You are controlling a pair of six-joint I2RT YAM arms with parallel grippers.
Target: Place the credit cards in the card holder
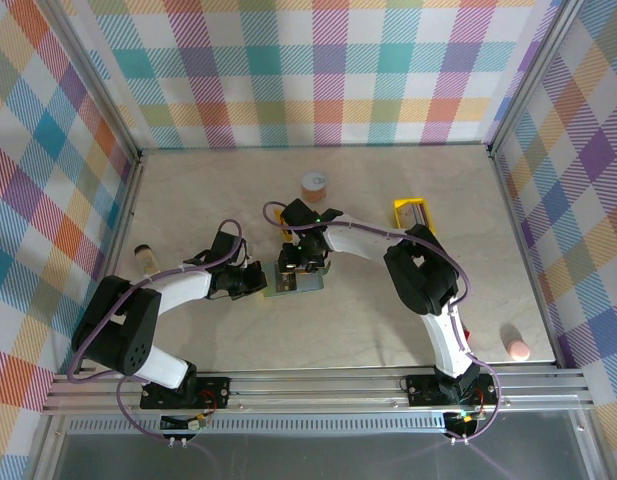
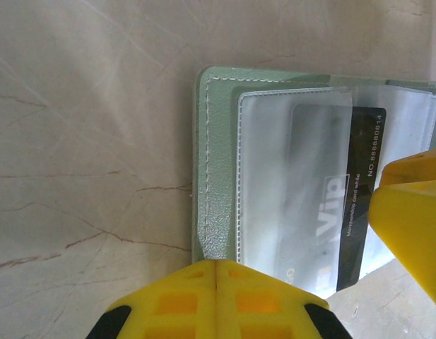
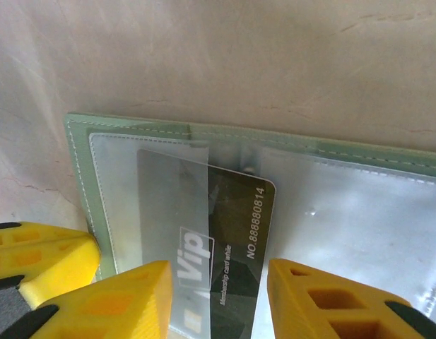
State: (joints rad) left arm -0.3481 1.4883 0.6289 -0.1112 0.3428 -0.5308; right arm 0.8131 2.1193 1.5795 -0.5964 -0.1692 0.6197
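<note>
Yellow left jaws are clenched tight, fingertips (image 2: 168, 307) pressed together with no gap, sitting at an outer corner of the wallet (image 2: 219, 148). Can't tell if they pinch the cover or just press on it. Right jaws are released: yellow fingers (image 3: 331, 300) stand apart on either side of the near end of the card (image 3: 235, 233). A thin light strip shows between the card edge and one finger, with no clear pinch.

The card is black, printed "Vip" plus a number, and lies flat on the wallet. One long side is tucked under a clear plastic sleeve (image 3: 140, 191); the side with the number is bare. The wallet is sage green with a stitched edge, spread open flat on the bench (image 2: 83, 141), clear sleeves on both halves. In the right wrist view the left fingertips show at the wallet's left corner, just beside the right jaws.

From the top, the wallet sits mid-bench with both arms bent in over it, left arm (image 1: 173, 290) from the left and right arm (image 1: 418, 270) from the right, jaws nearly meeting. Behind the wallet is a small peach round tub (image 1: 314, 185). A yellow tray (image 1: 410, 212) sits well apart to the right. A small beige thing (image 1: 141, 252) is by the left wall, and a pink thing (image 1: 518, 349) is near the right front corner. The bench is pale and marbled; the plaid walls (image 1: 318, 70) are pastel.
</note>
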